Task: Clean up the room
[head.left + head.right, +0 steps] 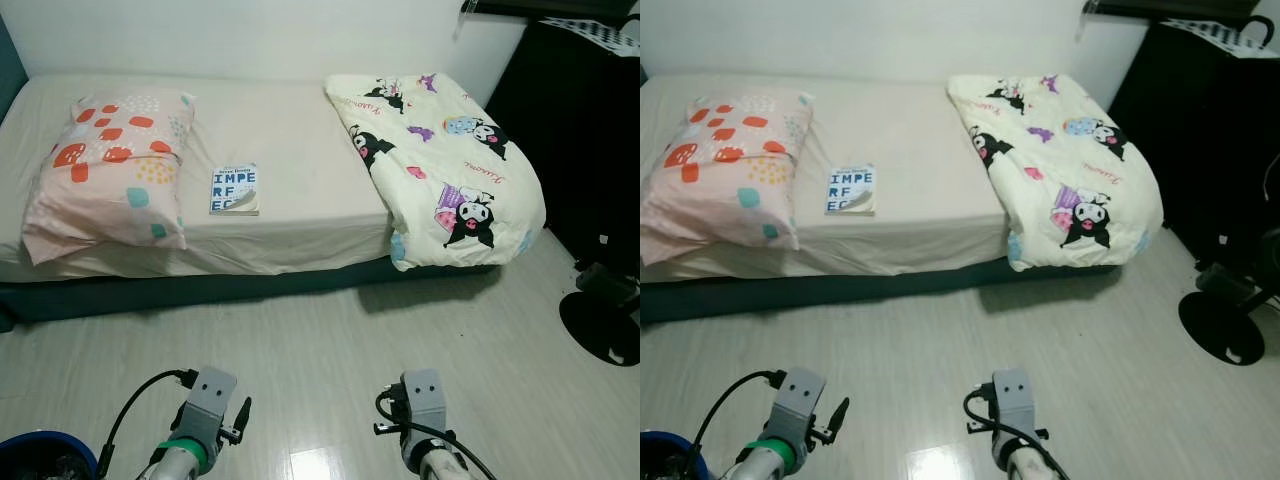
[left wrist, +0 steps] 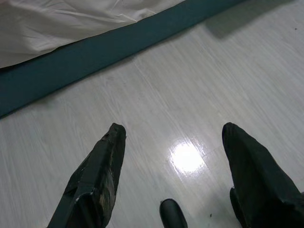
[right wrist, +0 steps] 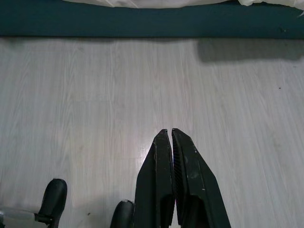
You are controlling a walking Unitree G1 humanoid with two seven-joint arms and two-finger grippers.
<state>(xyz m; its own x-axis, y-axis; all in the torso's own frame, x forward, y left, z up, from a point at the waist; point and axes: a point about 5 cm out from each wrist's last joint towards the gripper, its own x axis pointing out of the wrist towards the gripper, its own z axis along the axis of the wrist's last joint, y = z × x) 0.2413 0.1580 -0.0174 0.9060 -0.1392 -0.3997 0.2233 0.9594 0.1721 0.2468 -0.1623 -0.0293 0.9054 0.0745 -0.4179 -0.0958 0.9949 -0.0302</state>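
Note:
A low bed [image 1: 280, 240] with a cream sheet stands ahead. On it lie a pillow [image 1: 112, 165] with orange and blue spots at the left, a book [image 1: 234, 188] with a blue and white cover in the middle, and a folded cartoon-print blanket [image 1: 440, 160] at the right, hanging over the bed's edge. Both arms are held low over the pale wood floor, well short of the bed. My left gripper [image 2: 173, 135] is open with nothing between its fingers. My right gripper [image 3: 170, 133] is shut and empty.
A blue bin [image 1: 45, 455] sits at my lower left. A black fan base [image 1: 600, 320] stands on the floor at the right, in front of a dark cabinet [image 1: 580, 120]. The bed's dark teal base [image 2: 95, 57] runs along the floor ahead.

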